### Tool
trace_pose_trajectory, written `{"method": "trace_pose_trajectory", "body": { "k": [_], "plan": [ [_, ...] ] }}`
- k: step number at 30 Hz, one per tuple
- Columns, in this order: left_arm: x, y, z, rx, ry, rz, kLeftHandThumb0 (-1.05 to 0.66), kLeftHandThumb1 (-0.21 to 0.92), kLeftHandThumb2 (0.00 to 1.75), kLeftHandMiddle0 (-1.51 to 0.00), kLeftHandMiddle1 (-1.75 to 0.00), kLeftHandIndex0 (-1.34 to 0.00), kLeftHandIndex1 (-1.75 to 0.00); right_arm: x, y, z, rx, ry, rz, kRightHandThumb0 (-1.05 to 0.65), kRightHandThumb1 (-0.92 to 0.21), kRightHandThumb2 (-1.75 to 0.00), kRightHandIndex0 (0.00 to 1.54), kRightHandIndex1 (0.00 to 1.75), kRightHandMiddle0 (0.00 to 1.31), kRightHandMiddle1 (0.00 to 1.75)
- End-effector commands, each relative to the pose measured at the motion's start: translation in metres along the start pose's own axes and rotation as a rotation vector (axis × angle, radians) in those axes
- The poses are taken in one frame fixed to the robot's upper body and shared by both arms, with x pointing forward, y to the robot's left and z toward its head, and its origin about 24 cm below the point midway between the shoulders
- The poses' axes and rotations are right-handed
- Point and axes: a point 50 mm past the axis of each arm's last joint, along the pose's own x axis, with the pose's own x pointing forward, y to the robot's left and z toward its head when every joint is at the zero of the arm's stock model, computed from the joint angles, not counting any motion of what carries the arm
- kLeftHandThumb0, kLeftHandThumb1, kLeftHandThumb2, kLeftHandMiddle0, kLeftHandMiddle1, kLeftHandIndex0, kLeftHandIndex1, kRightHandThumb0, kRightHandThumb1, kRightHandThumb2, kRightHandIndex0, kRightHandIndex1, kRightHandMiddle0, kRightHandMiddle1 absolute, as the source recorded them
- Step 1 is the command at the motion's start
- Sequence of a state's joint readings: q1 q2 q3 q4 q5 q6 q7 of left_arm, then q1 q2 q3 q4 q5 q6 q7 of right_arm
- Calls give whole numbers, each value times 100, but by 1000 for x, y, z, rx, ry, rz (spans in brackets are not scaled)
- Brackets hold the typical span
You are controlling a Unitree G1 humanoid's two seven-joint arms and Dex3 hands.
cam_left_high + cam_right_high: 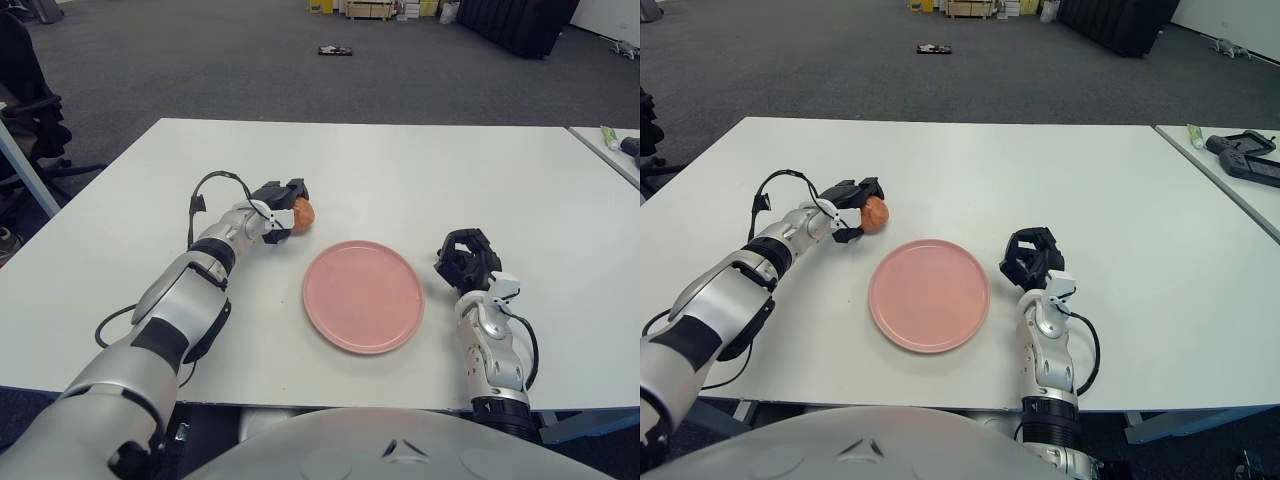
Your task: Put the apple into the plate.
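The left hand pinches the apple at the plate's ten o'clock; the shallow hold could slip, rolling the apple across the table, while the right hand shows curled at three o'clock.

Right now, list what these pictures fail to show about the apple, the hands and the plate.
- Apple: its left side is hidden by the left hand in both views; whether it touches the table cannot be told.
- Right hand, right of the plate: its curled fingers hide the palm, so contact with the table is unclear.
- Left arm: cut off by the bottom-left edge in both views.
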State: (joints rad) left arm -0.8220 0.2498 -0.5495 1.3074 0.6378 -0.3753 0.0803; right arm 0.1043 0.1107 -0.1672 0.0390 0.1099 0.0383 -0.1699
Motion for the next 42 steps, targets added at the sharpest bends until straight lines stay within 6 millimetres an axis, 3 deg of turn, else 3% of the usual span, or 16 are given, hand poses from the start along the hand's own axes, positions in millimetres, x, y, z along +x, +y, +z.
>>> {"method": "trace_pose_trajectory", "body": {
  "k": [1, 7, 16, 29, 35, 42],
  "plan": [
    [-5, -16, -7, 6, 24, -46, 0, 28, 131, -73, -156, -41, -175, -4, -3, -15, 13, 83, -25, -42, -52, -107, 97, 175, 46, 175],
    [-6, -15, -7, -20, 11, -18, 0, 25, 133, -76, -151, -45, -175, -4, -4, -15, 15, 80, -26, -42, -51, -108, 97, 175, 46, 175],
    [-7, -12, -7, -79, 1, 36, 0, 15, 150, -77, -172, -50, -171, -3, -2, -15, 3, 79, -29, -42, -52, -108, 97, 175, 46, 175],
    [-9, -5, -10, -135, -13, 100, 0, 12, 151, -79, -175, -58, -160, -3, -1, -16, 7, 75, -23, -42, -52, -107, 96, 175, 45, 175],
    [-10, 3, -8, -141, -51, 142, 0, 12, 149, -78, -175, -61, -155, -3, -1, -16, 1, 74, -23, -42, -52, -107, 95, 175, 45, 175],
    [-10, 31, 11, -116, -212, 274, 0, 12, 146, -77, -175, -68, -146, -1, -1, -17, 12, 83, -19, -42, -52, -107, 96, 175, 45, 175]
  ]
}}
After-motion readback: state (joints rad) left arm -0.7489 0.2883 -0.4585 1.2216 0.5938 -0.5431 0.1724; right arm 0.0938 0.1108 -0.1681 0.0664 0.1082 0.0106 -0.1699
